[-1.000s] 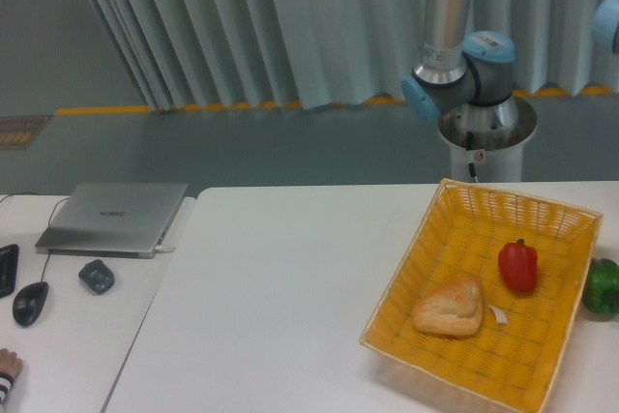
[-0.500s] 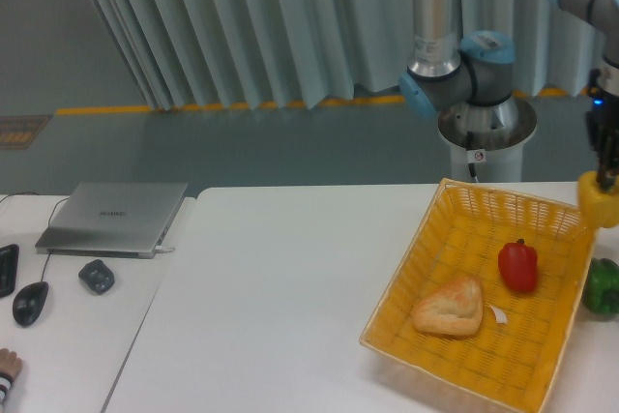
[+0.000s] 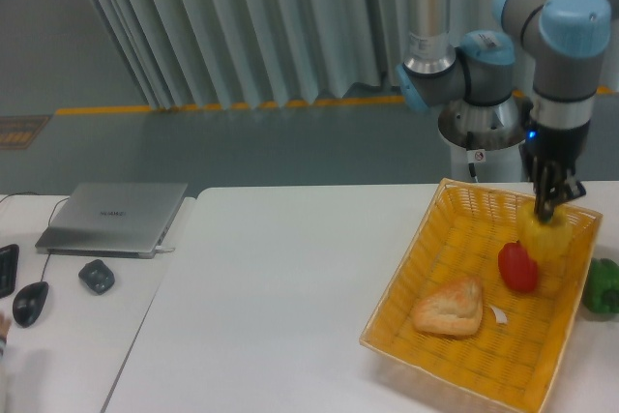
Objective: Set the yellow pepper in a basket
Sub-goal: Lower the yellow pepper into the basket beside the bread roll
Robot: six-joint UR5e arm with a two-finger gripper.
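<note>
The yellow pepper (image 3: 547, 238) hangs from my gripper (image 3: 548, 202), which is shut on its top. It is over the far right part of the yellow-orange woven basket (image 3: 418, 263), just above and behind the red pepper (image 3: 517, 268). The yellow pepper does not touch the basket floor. The gripper's fingers point straight down, and the arm comes in from above at the right.
A tan bread roll (image 3: 449, 307) and a small white scrap (image 3: 499, 314) lie in the basket. A green pepper (image 3: 602, 285) sits on the table right of the basket. A laptop (image 3: 115, 217), a small dark object (image 3: 96, 276) and a mouse (image 3: 29, 303) lie at the left.
The gripper has come in from the right edge with the yellow pepper and moved left and slightly up, from beside the basket's far right corner to over its inside.
</note>
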